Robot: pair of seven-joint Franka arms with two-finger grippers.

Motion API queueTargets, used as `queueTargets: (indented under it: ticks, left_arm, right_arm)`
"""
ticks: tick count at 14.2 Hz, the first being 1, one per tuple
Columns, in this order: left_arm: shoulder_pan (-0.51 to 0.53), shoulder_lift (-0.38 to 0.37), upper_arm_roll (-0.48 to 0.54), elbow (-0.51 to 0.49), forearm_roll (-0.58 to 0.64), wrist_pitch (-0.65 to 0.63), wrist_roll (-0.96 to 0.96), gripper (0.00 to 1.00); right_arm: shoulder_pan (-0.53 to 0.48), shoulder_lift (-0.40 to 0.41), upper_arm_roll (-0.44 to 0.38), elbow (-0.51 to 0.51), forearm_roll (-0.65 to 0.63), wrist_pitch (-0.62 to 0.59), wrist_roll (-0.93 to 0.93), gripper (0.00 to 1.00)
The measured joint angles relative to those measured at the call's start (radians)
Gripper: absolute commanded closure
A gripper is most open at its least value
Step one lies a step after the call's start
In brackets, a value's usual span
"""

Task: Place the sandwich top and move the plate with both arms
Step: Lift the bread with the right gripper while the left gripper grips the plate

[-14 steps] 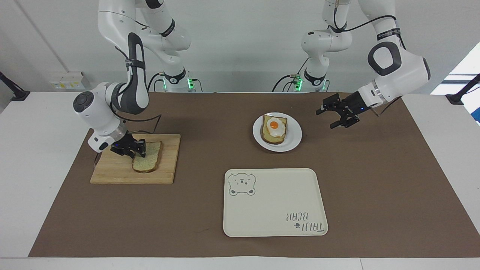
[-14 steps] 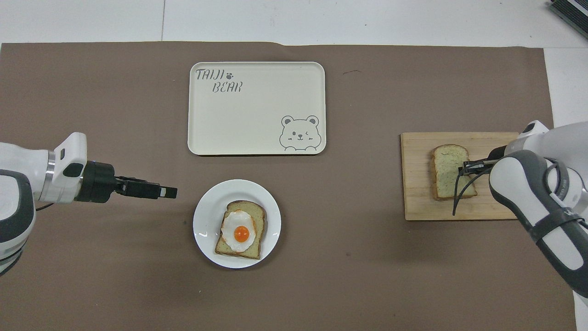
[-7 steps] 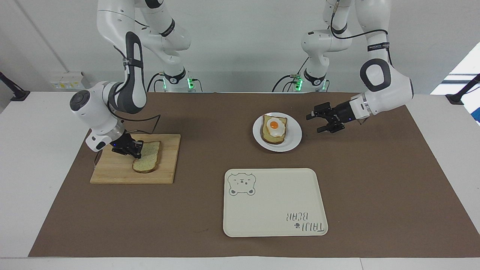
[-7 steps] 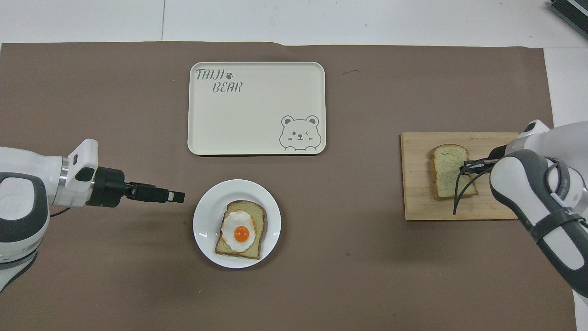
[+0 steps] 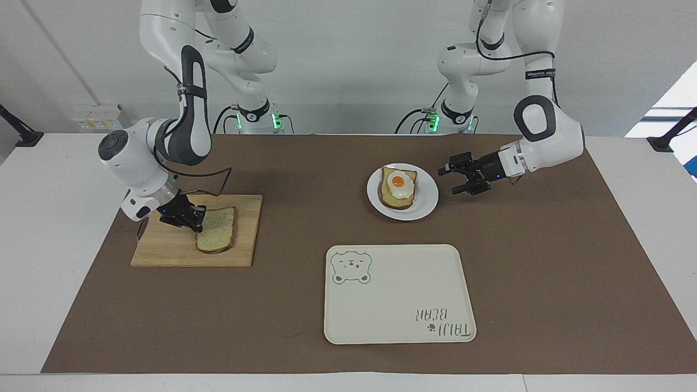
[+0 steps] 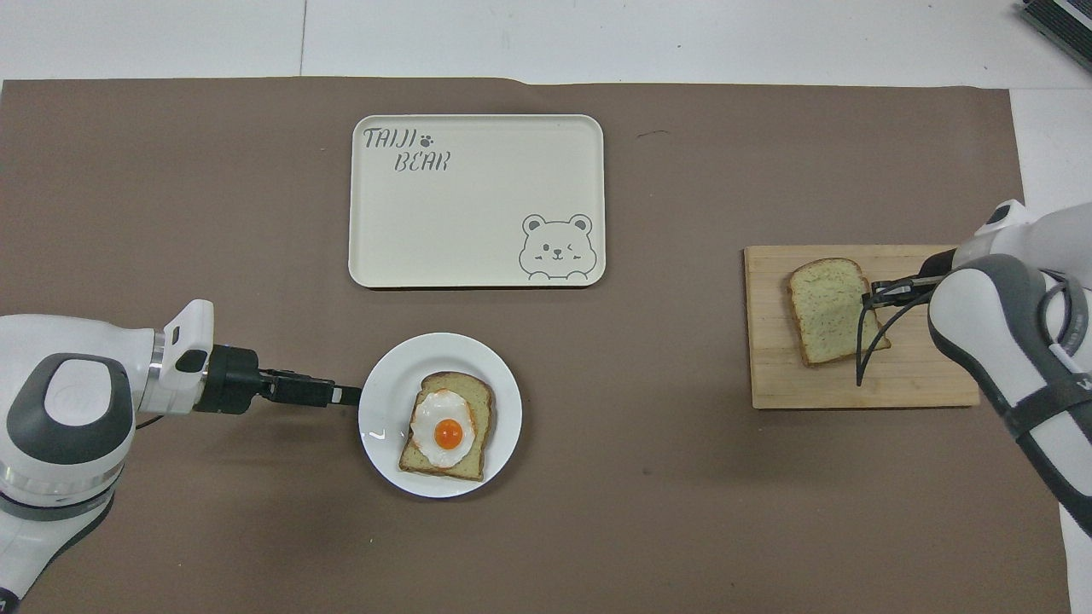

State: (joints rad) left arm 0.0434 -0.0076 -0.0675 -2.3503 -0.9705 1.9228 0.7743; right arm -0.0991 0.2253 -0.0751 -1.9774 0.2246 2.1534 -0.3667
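On cutting board (image 5: 179, 247) right hand (image 5: 191, 222) pinches sandwich top (image 5: 216, 235) — left hand (image 5: 454, 179) wide beside plate (image 5: 427, 204).

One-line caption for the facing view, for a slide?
Right gripper shut on the sandwich top over the cutting board; left gripper open beside the plate.

White plate (image 5: 426, 204), pale speckled brown-crusted sandwich top (image 5: 216, 234), cream bear-printed tray (image 5: 392, 305), brown table mat (image 5: 544, 261).

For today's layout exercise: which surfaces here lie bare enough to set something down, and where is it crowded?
Bare: the whole tray, and the brown mat between cutting board and plate. Crowded: the board, where the right end effector grips the bread slice, and the plate, with egg toast and the open left end effector beside its rim.
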Motion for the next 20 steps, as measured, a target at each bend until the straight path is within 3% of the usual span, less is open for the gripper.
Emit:
queueTargets:
  ticks: [8, 11, 20]
  left_arm:
    - [-0.001, 0.008, -0.001, -0.077, -0.05, 0.034, 0.051, 0.0]
    - [-0.014, 0.008, -0.002, -0.092, -0.069, 0.05, 0.056, 0.0]
    - [-0.039, 0.021, -0.002, -0.121, -0.09, 0.089, 0.076, 0.0]
  right_arm:
    - [0.0, -0.053, 0.0, 0.134, 0.012, -0.253, 0.008, 1.0]
    - [0.005, -0.06, 0.01, 0.159, 0.087, -0.327, 0.046, 1.0]
    - [0.123, -0.063, 0.02, 0.16, 0.315, -0.356, 0.217, 1.0]
